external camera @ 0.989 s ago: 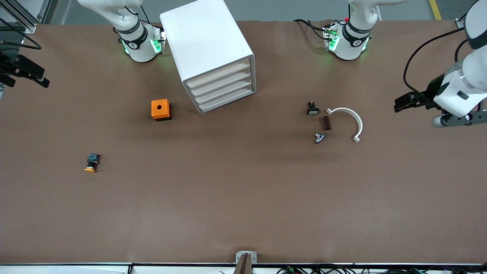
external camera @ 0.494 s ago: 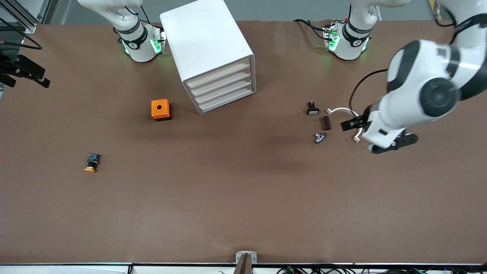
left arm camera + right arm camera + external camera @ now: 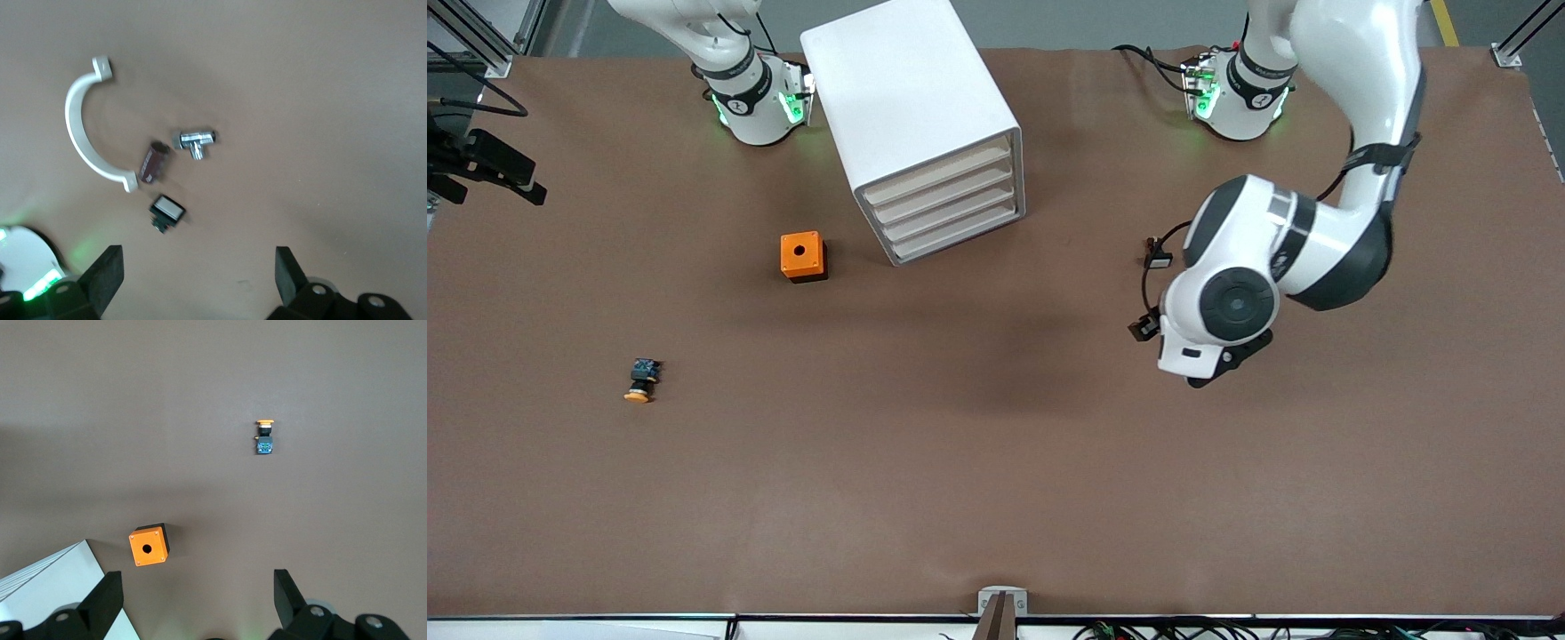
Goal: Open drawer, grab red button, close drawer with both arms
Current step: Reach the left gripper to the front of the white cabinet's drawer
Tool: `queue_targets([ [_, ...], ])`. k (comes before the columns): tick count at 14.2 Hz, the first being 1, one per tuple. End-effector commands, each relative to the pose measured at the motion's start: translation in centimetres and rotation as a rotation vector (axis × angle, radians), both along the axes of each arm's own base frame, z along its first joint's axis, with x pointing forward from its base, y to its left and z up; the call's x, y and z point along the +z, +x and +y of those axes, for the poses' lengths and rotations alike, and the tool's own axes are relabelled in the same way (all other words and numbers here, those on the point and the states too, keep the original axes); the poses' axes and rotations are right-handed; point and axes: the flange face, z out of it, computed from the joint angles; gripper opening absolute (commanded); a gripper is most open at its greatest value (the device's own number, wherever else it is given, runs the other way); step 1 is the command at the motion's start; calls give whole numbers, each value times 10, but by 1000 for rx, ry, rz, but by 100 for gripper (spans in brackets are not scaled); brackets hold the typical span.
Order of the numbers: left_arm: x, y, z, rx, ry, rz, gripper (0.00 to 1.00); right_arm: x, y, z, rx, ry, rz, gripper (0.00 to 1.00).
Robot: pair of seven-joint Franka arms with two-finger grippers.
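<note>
My left gripper (image 3: 193, 283), fingers spread, hangs over small parts; right gripper (image 3: 193, 603), also spread, waits. All four drawers of the big white boxy cabinet (image 3: 925, 116) are shut, so I judge opening comes next.

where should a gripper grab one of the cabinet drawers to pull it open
Take the drawer by its front's upper lip, near mid-width, coming from in front of the cabinet: no handle shows, only dark gaps between the four shut fronts. The open left gripper hangs over the small parts; the open right gripper waits at the right arm's end.
</note>
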Motion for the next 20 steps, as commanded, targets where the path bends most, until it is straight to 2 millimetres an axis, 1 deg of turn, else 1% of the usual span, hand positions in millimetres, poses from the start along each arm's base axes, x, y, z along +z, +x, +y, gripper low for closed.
queue_targets([
  [1,-18,-12,-31,112,44,85,100,3,-8,2,17,6,-6,100],
  [3,-27,-18,-40,161,-4,178,100,2,-8,2,17,6,-4,100],
  [4,-27,-22,-49,174,-14,190,100,2,-8,2,21,6,-1,100],
  [5,-32,-25,-59,221,-26,230,100,2,-8,2,23,6,-1,100],
  [7,-46,-32,-82,344,-55,325,100,2,-8,2,23,6,-1,100],
  [9,-61,-36,-97,466,-50,409,100,2,-8,2,23,6,-3,100],
  [10,-66,-38,-103,554,-34,461,100,2,-8,2,23,7,-1,100],
  [11,-68,-39,-107,646,-17,512,100,1,-8,2,23,7,2,100],
  [13,-75,-41,-115,778,20,604,100,1,-8,2,23,7,2,100],
  [15,-90,-45,-123,908,102,697,100,1,-8,2,23,7,0,100],
  [17,-104,-47,-127,996,145,803,98,1,-8,2,24,7,2,100],
  [18,-113,-49,-129,1019,161,852,98,1,-8,2,24,7,2,100],
  [20,-135,-57,-135,1036,202,913,93,1,-8,1,23,7,0,100],
])
